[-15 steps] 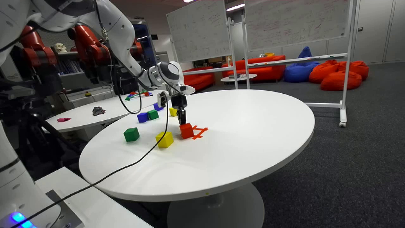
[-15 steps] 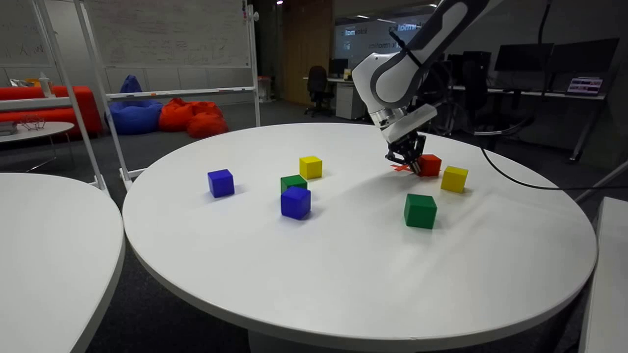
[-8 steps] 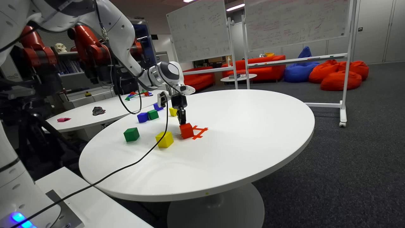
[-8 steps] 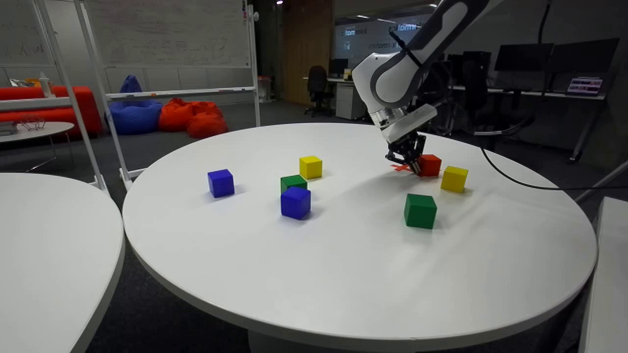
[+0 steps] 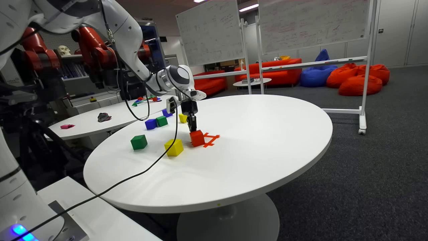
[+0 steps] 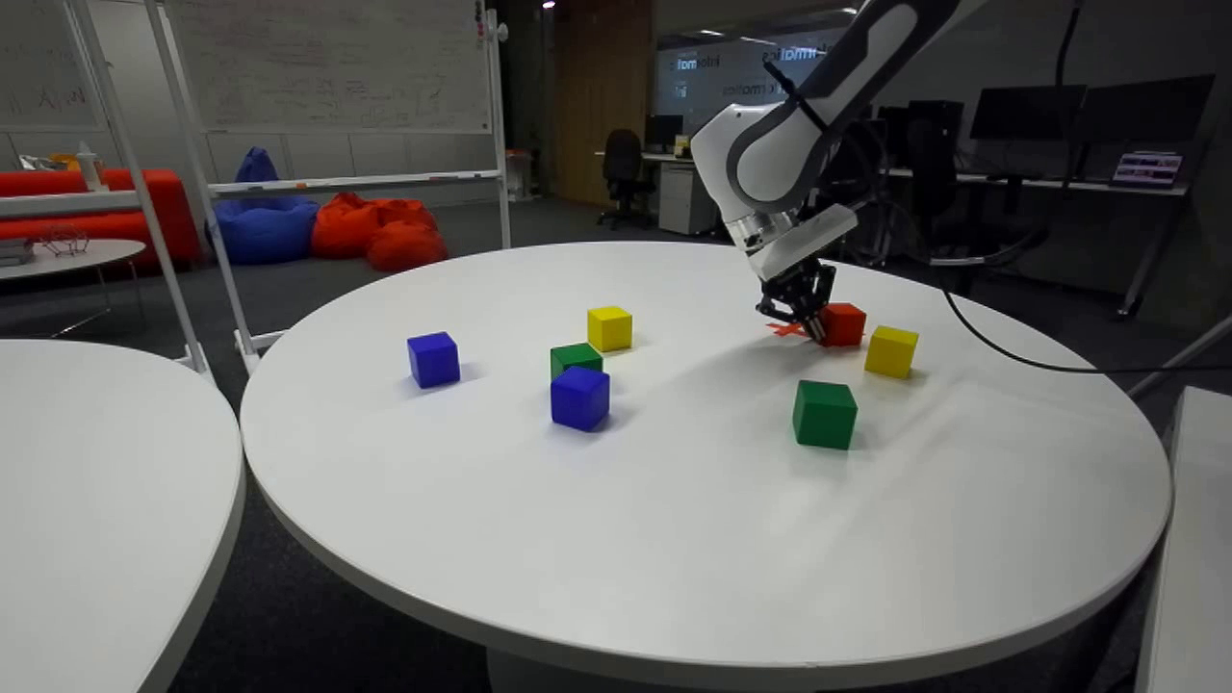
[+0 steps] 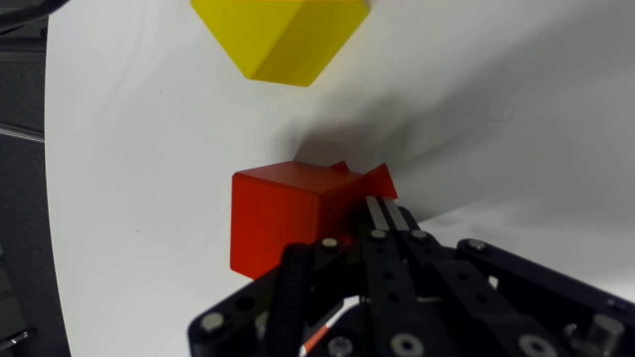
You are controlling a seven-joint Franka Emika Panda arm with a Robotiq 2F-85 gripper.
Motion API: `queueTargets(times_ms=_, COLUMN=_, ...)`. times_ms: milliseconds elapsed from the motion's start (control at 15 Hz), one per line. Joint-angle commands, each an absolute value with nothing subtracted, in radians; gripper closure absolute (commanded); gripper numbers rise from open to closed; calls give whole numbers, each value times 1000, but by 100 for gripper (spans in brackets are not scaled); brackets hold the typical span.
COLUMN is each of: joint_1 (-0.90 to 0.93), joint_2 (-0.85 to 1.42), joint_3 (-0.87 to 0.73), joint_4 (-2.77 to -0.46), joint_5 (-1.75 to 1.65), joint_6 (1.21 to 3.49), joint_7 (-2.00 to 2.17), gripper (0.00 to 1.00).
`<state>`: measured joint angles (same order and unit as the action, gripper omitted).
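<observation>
A round white table is standing in front of a whiteboard.
In an exterior view, a blue cube is lying toward the left edge of the table, and a second blue cube, more to the middle, is partly hiding a green cube. Just behind this pair, toward the far edge, a yellow cube is sitting. A second green cube is resting toward the right edge, while a second yellow cube is standing behind it, nearer to that edge. Beyond the table, a blue bean bag and red bean bags are lying.
</observation>
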<state>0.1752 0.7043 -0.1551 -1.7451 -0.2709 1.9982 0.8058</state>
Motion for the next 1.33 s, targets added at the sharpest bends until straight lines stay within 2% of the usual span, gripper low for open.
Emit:
queueTargets(times_ms=0, joint_1=172, joint_2=706, joint_3=-151, joint_4=-1742, joint_5=-273, joint_6=1995, joint_7=807, gripper=99)
queueTargets(times_ms=600, joint_1=195, joint_2=670, joint_3=-158, joint_4=-1774, joint_5=-295, joint_6=1999, joint_7=832, gripper=100)
queueTargets(times_ms=1267, joint_1=268, joint_2=414, joint_3=-141, joint_4=-1999, joint_5=-440, joint_6=1947, joint_7=1045, gripper=100)
